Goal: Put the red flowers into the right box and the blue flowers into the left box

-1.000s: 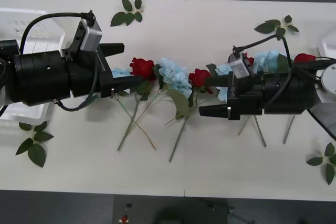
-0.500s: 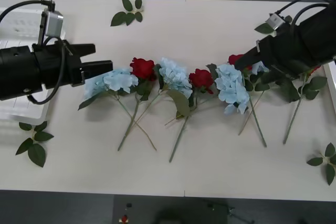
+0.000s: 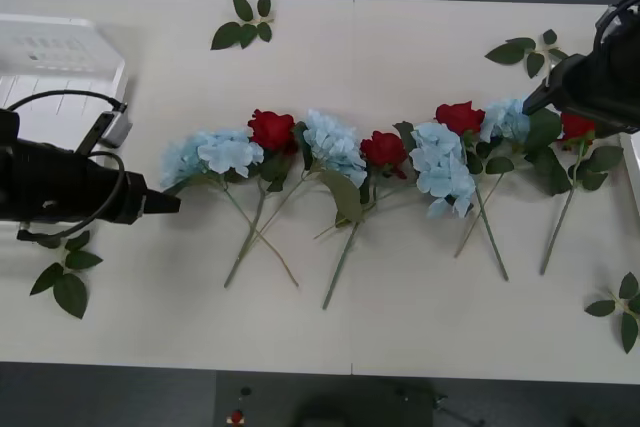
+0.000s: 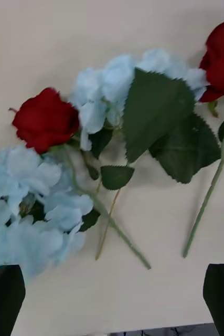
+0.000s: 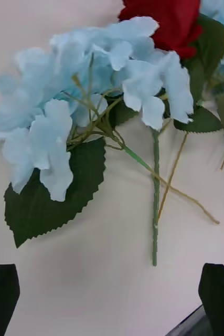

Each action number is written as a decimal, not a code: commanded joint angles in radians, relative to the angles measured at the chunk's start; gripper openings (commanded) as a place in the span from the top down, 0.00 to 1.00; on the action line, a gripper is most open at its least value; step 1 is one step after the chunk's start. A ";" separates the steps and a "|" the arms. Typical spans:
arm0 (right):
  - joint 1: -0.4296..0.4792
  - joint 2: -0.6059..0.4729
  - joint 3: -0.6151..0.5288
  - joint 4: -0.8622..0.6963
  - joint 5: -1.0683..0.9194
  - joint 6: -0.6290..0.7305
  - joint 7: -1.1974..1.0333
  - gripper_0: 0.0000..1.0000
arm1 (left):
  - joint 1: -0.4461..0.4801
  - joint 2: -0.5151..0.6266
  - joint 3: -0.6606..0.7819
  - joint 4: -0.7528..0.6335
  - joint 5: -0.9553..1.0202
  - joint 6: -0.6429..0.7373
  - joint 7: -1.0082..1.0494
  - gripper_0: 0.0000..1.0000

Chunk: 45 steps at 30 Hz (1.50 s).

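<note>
Flowers are lying in a row across the middle of your white table (image 3: 400, 37): red roses (image 3: 271, 130) are alternating with pale blue hydrangeas (image 3: 212, 154), stems pointing toward the lower edge. Your left gripper (image 3: 165, 203) is hovering at centre left, just below and left of the leftmost blue cluster, fingers (image 5: 2, 296) spread apart and gripping nothing. Your right gripper (image 4: 112, 299) is hanging at upper right over the rightmost blooms, fingers likewise apart. Your slatted white crate (image 3: 62, 52) is sitting at upper left.
</note>
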<state>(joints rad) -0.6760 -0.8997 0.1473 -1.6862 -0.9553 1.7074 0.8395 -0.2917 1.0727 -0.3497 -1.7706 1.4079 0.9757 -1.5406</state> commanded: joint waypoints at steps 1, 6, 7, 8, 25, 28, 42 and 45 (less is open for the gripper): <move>-0.007 -0.002 0.061 0.069 0.086 -0.066 -0.036 0.00 | -0.109 -0.099 -0.015 0.011 -0.158 0.092 0.151 0.00; -0.007 -0.002 0.075 0.166 0.130 -0.150 -0.017 0.00 | -0.225 -0.211 -0.114 0.089 -0.302 0.132 0.310 0.00; -0.007 -0.002 0.080 0.191 0.129 -0.177 -0.013 0.00 | -0.248 -0.227 -0.143 0.109 -0.333 0.132 0.344 0.00; -0.008 -0.002 0.086 0.212 0.129 -0.193 -0.007 0.00 | -0.267 -0.238 -0.166 0.129 -0.354 0.132 0.366 0.00; -0.007 -0.065 0.107 0.356 0.096 -0.293 0.280 0.00 | -0.422 -0.376 -0.278 0.418 -0.514 0.118 0.522 0.00; -0.007 -0.053 0.110 0.384 0.121 -0.304 0.282 0.00 | -0.422 -0.392 -0.278 0.421 -0.572 0.118 0.524 0.00; -0.007 -0.044 0.275 0.522 0.191 -0.505 0.251 0.00 | -0.425 -0.445 -0.347 0.421 -0.750 0.127 0.547 0.00; -0.008 -0.030 0.287 0.546 0.193 -0.543 0.250 0.00 | -0.425 -0.448 -0.353 0.421 -0.764 0.127 0.548 0.02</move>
<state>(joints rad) -0.6753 -0.9295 0.4394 -1.1490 -0.7641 1.1837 1.0880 -0.6960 0.6407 -0.7100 -1.3416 0.6636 1.1046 -1.0095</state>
